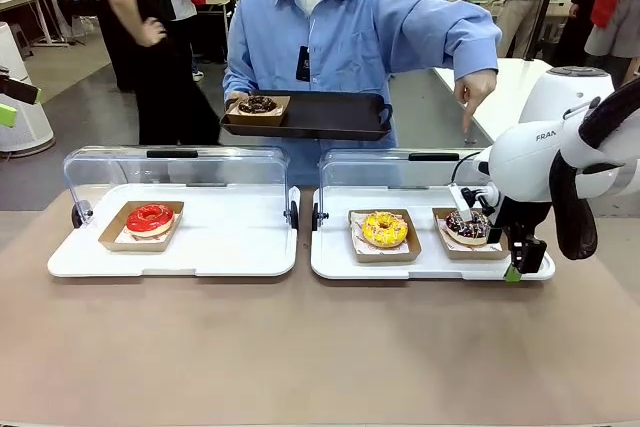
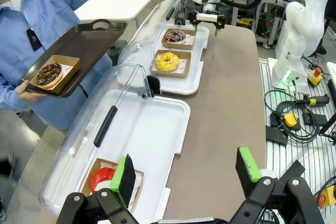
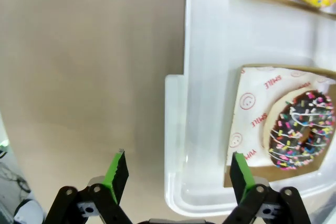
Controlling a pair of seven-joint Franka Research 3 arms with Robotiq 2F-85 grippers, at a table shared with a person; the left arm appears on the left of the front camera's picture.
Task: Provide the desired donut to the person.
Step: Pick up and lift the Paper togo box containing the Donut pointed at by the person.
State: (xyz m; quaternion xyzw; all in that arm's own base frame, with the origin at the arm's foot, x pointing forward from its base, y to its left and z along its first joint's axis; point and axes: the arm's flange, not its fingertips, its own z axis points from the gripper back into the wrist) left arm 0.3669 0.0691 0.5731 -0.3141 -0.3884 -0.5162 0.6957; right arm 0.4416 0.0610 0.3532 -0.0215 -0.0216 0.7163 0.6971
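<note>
Right gripper, jaws spread wide and empty, hovers astride the white tray's corner edge, the chocolate sprinkled donut just beside one finger.

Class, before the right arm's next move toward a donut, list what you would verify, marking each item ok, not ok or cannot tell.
1. Right gripper open: ok.
2. Right display case lid raised: ok.
3. Right gripper centred over chocolate sprinkle donut: not ok, it straddles the white base's edge.
4. Person's hand singles out one donut: cannot tell, it points down toward that case.
5. Bare room on the person's black tray: ok.
6. Left gripper open, well away: ok.
</note>
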